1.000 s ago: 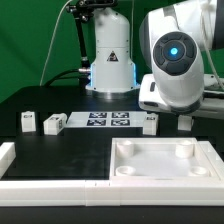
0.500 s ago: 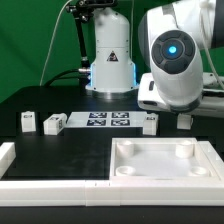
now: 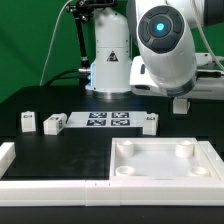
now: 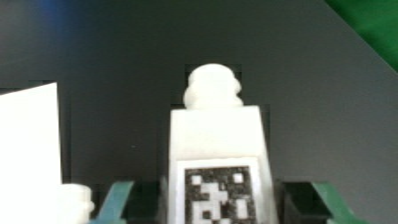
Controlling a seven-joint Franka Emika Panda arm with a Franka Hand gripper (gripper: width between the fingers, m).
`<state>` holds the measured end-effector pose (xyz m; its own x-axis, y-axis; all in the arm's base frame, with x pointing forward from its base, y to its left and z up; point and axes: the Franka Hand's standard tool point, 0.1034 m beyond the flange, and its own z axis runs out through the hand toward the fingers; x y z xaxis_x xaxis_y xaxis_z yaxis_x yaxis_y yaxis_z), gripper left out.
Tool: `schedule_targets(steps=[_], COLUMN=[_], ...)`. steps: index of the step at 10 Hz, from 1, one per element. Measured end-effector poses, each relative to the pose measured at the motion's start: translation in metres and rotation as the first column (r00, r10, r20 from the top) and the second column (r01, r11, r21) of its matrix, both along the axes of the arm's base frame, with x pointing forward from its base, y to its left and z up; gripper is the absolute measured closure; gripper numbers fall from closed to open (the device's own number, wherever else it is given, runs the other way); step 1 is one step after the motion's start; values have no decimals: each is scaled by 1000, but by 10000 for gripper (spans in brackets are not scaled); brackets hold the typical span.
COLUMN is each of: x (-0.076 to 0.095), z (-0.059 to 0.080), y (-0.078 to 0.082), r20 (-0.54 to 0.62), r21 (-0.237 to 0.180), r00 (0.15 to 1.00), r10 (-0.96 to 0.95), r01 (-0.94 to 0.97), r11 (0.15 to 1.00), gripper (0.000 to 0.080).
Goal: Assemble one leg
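The leg [image 4: 217, 140] is a small white block with a black-and-white tag on its side and a round peg at its far end. It stands between my gripper's green fingers [image 4: 121, 200]. In the exterior view my gripper [image 3: 181, 104] is at the right, shut on the leg [image 3: 181, 103], and holds it above the black table behind the white tray-like piece [image 3: 165, 172]. The finger pads themselves are hidden.
Three more small white legs stand at the back of the table [image 3: 27, 121], [image 3: 52, 123], [image 3: 150, 123]. The marker board [image 3: 105, 120] lies between them. A white frame piece [image 3: 40, 182] runs along the front left. The robot base [image 3: 110, 60] stands behind.
My arm has risen and shifted towards the exterior view's left. The leg has come up off the table with the gripper.
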<state>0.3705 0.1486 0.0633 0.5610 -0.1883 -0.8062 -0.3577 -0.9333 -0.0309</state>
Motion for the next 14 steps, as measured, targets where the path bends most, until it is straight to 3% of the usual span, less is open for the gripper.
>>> schedule_targets(steps=[2,3,4,7,8,12,14], x=[11,8,16,36,44,52,70], z=[-3,-3,-9,9,15,15,28], y=[3,3,3,-8,-6,-1,-6], r20=[169,222,322,511,587,800,859], r21=[-44,-62,-84,-132,-158,-191,-191], r00=[986,975,947,856,804,581,487], r10=[-9,-3,2,79,95,147,161], r01=[16,17,27,-13,-1,15,11], r11=[999,998,996,991,987,981,982], gripper=[512,512,512,512,512,512,512])
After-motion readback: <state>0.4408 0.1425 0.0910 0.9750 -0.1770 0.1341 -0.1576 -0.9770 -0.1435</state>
